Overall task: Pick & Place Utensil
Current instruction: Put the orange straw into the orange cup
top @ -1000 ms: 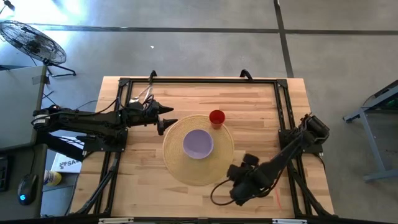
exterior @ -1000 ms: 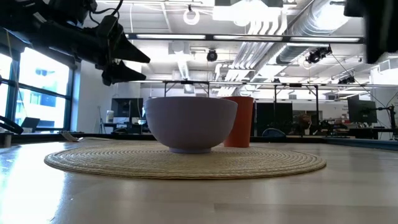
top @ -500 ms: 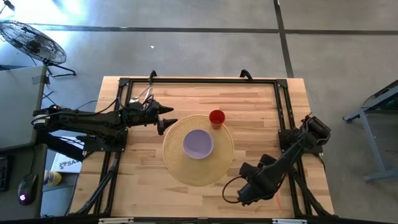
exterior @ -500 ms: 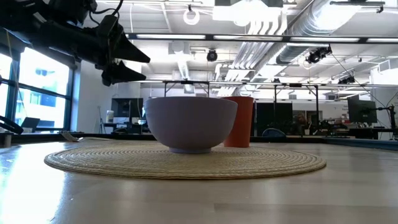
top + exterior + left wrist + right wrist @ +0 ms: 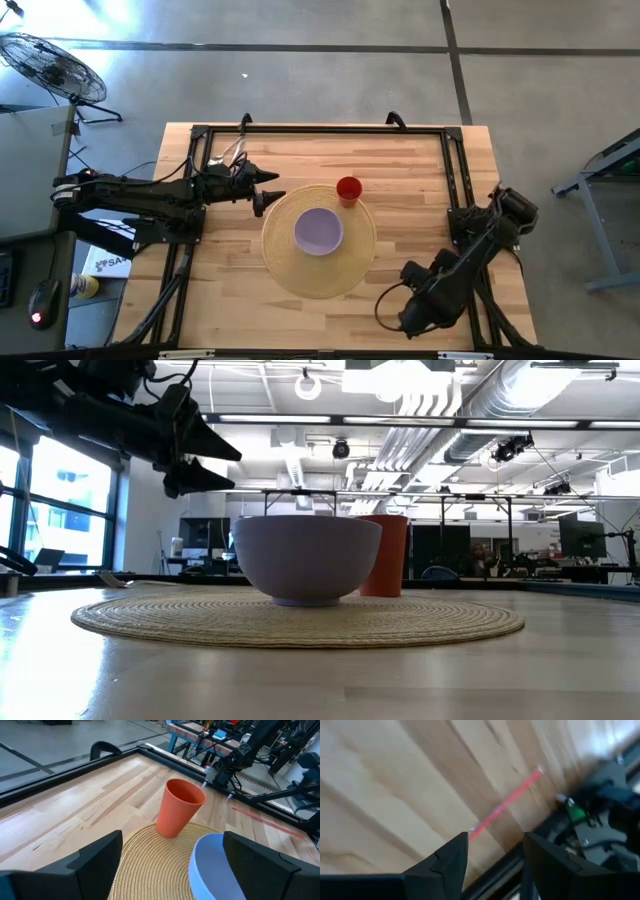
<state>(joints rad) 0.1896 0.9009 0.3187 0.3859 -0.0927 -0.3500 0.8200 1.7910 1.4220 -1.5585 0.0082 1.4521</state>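
Currently nothing is placed. Red utensil [image 5: 505, 805] lies on the desk [image 5: 230, 270] at 5 o'clock; right claw [image 5: 492, 852] hangs open and empty above it. Left claw [image 5: 268, 196] waits open at 9 o'clock. Grasp and transfer remain.

In the high view the table [image 5: 230, 290] fills the frame's lower middle. A round mat [image 5: 318, 240] lies at its centre, with a bowl [image 5: 318, 231] on the mat's middle and a cup [image 5: 348, 189] standing on the mat's upper right edge. The left gripper [image 5: 268, 193] hovers just left of the mat's upper left rim. The right gripper [image 5: 415, 322] sits low at the lower right, near a thin stick [image 5: 505, 804] lying beside the table's frame rail [image 5: 463, 180]
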